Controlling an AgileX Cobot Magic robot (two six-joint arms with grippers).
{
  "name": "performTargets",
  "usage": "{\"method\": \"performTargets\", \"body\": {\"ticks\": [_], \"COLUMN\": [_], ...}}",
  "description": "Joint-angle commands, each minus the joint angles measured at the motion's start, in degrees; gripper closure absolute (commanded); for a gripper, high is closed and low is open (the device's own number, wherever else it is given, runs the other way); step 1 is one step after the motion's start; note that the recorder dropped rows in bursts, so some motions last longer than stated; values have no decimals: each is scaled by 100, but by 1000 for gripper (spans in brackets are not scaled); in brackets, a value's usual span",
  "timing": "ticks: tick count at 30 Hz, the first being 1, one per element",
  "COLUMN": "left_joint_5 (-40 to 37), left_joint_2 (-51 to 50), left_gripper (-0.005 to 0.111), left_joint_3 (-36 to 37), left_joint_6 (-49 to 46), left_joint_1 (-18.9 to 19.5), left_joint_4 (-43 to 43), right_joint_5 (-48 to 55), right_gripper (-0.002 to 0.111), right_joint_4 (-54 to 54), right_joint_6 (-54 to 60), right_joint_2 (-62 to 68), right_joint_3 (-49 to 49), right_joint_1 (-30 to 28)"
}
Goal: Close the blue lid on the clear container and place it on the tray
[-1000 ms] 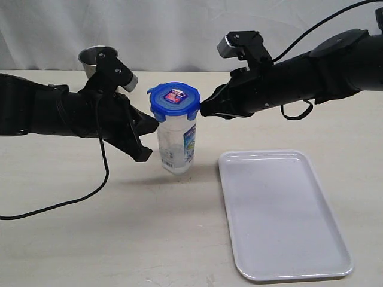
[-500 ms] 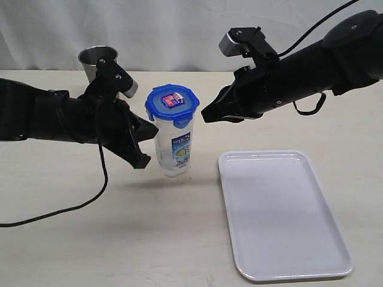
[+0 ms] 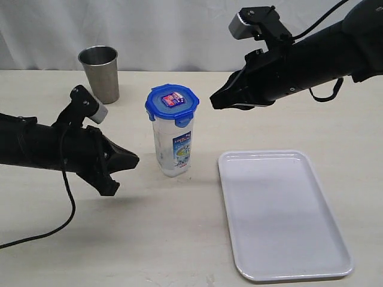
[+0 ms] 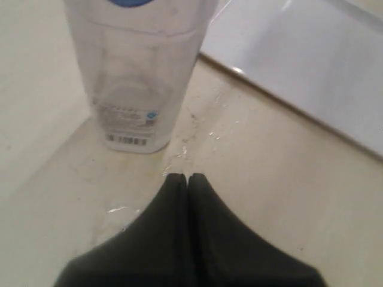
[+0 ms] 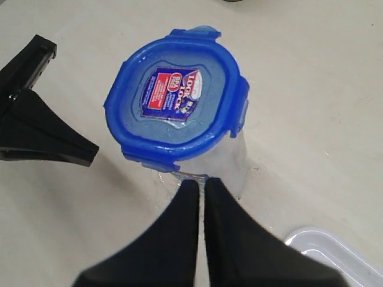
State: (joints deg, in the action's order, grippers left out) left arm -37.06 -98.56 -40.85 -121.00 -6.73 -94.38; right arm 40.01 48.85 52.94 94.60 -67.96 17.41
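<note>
The clear container, blue lid on, stands upright beside the tray.

Glossy, smooth blue plastic: lid, w/ shiny printed sticker on top. Translucent plastic, smooth, a bit cloudy: container; paper-like label + barcode sticker on its side. White plastic, smooth, soft sheen along rim: tray. Metal, brushed-steel look, dull reflections: cup. Pale beige surface: matt, faint scuffs & specks seen close up in left wrist view. White cloth backdrop: matt, creased. Black, matt, smooth, prob. plastic: left pincer & right pincer. Black cable: smooth, slight sheen.
</note>
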Motion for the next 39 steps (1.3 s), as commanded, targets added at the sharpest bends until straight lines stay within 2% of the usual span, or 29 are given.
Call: {"method": "performTargets", "body": {"ticks": [1,5,7,9,14,16,19,26,32,39], "left_joint_5": [-555,-629,-740,-912,-690,-560,-657,-734,-677,-715], "left_joint_2": [10,10,10,10,10,-34,-352,-1370,-1501,-1696], "left_gripper": [106,106,99,84,28,17,16,17,17,17], "left_joint_3": [6,6,6,6,6,6,-51,-749,-1275,-1681], "left_joint_6": [-165,-165,-165,-165,-165,-165,-165,-165,-165,-165], "left_joint_1": [11,11,11,11,0,0,0,0,0,0], "left_joint_4": [195,375,375,375,247,160,-241,-25,492,514], "right_joint_5": [37,37,37,37,61,72,57,56,-169,-333], "right_gripper": [104,104,104,104,104,104,104,104,104,104], "right_joint_4": [-44,-44,-44,-44,-44,-44,-44,-62,-91,-91], "right_joint_6": [-39,-39,-39,-39,-38,-38,-38,-25,-25,-25], "right_joint_2": [-40,-40,-40,-40,-40,-40,-40,-40,-40,-40], "right_joint_3": [9,9,9,9,9,9,9,9,9,9], "right_joint_1": [5,5,5,5,5,5,5,5,5,5]}}
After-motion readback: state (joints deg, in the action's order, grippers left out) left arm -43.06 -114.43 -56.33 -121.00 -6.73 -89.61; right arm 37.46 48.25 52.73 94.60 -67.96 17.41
